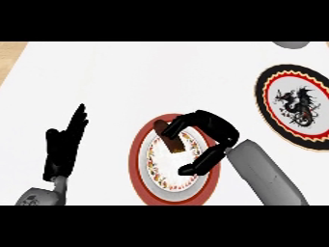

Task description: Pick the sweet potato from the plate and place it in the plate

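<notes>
Head view: the right hand [208, 140] is curling its fingers [195, 121] and thumb around the brown, elongated sweet potato [168, 137], which is lying on the red-rimmed white plate [140, 166] on the white surface [124, 77]. Judged best practice: closing squarely on the tuber's middle before lifting straight up toward the black-rimmed dragon plate [267, 103]. The left hand [63, 144] is resting open at lower left.

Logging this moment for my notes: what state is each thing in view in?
Sweet potato: on the red-rimmed plate, right robot hand curled round it.
Red-rimmed plate: holds the sweet potato.
Black dragon plate: bare.
Right robot hand: partly open around the sweet potato.
Left robot hand: open, resting.
</notes>
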Controlling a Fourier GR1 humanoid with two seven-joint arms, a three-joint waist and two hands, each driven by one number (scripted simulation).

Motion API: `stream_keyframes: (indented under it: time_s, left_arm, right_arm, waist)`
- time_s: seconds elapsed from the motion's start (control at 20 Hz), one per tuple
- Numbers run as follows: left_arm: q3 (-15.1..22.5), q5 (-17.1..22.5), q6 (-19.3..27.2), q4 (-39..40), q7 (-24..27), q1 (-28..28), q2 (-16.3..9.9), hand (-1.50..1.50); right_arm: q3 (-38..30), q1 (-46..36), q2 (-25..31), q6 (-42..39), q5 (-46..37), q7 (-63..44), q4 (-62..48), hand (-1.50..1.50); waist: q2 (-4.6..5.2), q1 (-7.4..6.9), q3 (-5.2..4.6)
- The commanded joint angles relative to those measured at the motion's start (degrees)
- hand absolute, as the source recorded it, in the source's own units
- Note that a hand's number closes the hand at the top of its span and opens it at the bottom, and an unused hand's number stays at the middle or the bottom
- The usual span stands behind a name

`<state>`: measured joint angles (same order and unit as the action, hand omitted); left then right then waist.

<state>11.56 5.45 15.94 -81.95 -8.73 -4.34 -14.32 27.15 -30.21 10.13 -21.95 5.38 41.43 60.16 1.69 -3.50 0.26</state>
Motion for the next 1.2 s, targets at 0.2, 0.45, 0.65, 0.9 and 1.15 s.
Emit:
stream_keyframes:
  time_s: [0.2, 0.45, 0.65, 0.9, 1.15]
  left_arm:
    - [-0.8, 0.1, -0.4, 0.8, -1.7, 0.0, -0.3, 0.00]
    - [-1.5, 0.2, -0.4, -1.7, -4.7, -0.4, -0.9, 0.00]
    - [-1.2, -1.2, 0.7, -0.7, -3.1, 0.4, 0.7, 0.00]
    - [-3.1, 0.3, -1.8, -0.3, -0.9, 1.3, -0.8, 0.00]
    - [-3.0, -1.1, -1.1, -0.6, -5.8, -1.3, 0.0, 0.00]
  right_arm:
    - [6.1, -10.8, 5.4, 2.9, -16.2, 12.0, -10.3, -1.50]
    - [7.1, -17.9, 3.5, 9.4, -23.0, 8.5, -13.5, -1.50]
    - [9.6, -20.3, 3.2, 8.9, -29.0, 9.3, -17.4, -1.50]
    - [13.8, -25.4, 1.6, 3.7, -34.6, 3.8, -21.2, -1.50]
    - [13.5, -27.7, -2.9, 2.5, -38.9, 1.5, -24.5, -1.50]
  waist:
    - [-1.06, 1.01, -0.19]
    - [-1.49, 1.83, -0.23]
    - [-1.48, 2.32, -0.25]
    - [-1.47, 2.14, -0.28]
    - [-1.46, 2.53, -0.26]
